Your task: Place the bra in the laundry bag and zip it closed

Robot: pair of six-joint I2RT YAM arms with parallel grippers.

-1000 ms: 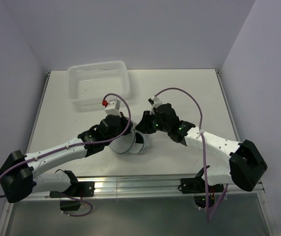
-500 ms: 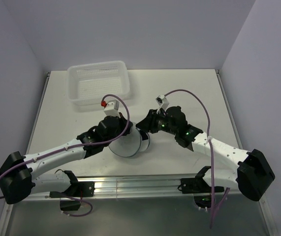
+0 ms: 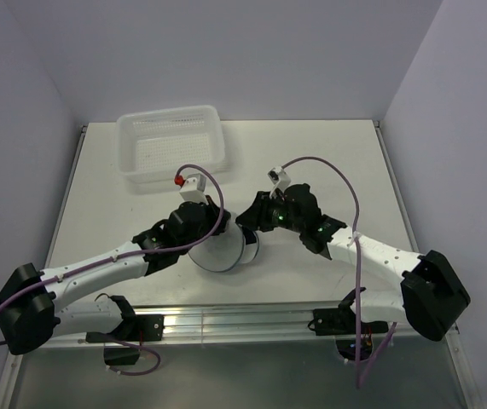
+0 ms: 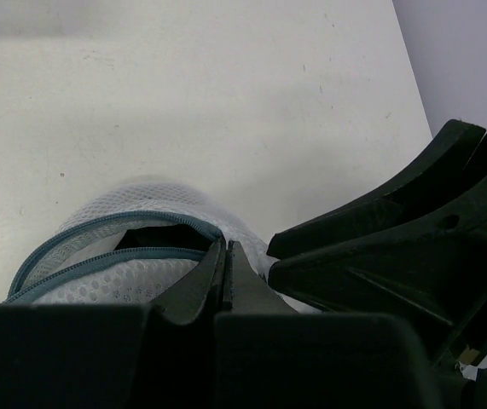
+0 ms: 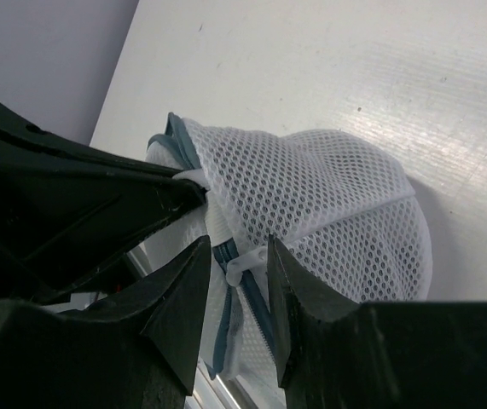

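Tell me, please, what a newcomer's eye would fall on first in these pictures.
The white mesh laundry bag at the middle of the table draws the eye. The left claw is shut on its rim; the right claw stands open astride the white zipper tab. A white basket sits at the far left corner.

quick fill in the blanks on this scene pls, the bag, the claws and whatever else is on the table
1. The left claw is ___ on the rim of the laundry bag.
2. The bag's zipper is partly ___.
3. The bag is made of white ___.
4. The white basket stands at the far ___ corner of the table.

Missing words: shut; open; mesh; left
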